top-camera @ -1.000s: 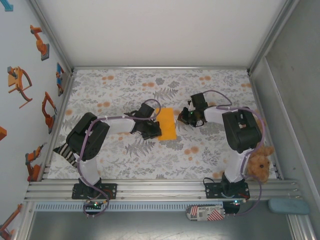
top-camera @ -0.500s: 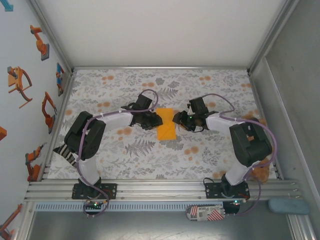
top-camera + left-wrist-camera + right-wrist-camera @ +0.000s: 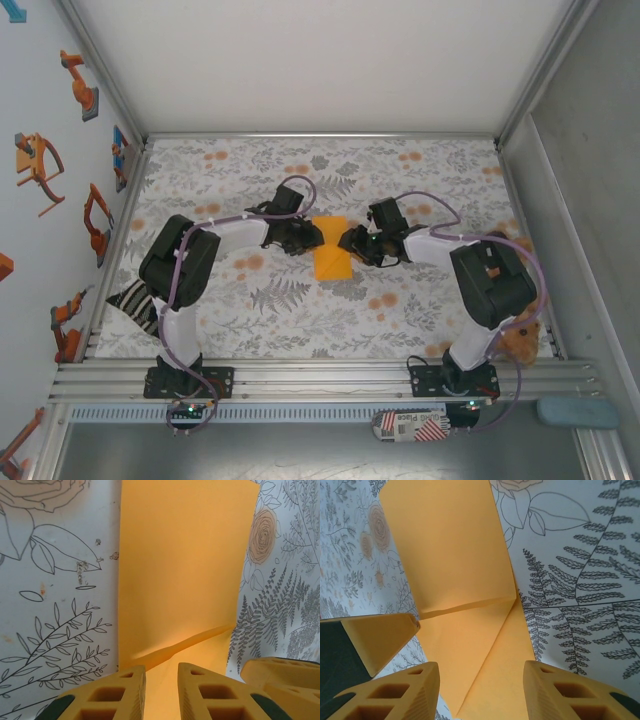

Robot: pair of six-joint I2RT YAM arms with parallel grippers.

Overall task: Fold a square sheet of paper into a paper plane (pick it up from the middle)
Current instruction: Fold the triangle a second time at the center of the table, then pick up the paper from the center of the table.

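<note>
We see the square sheet of paper (image 3: 331, 262) on the flower cloth (image 3: 250, 300) between both arms | left gripper (image 3: 161, 669) nearly together, small gap, at its edge | right gripper (image 3: 481, 666) wide apart over it | striped label (image 3: 405, 427) too small to read

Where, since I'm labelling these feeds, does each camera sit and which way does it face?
Top external: above and behind the bases, looking down on the floral cloth; left arm and right arm meet at the folded orange-yellow paper.
Left wrist: on the left arm, looking down along its narrowly parted jaws at the paper.
Right wrist: on the right arm, looking down between its wide-open jaws at the paper.
Shared: the paper, in every view; each wrist view catches the other arm's finger.
</note>
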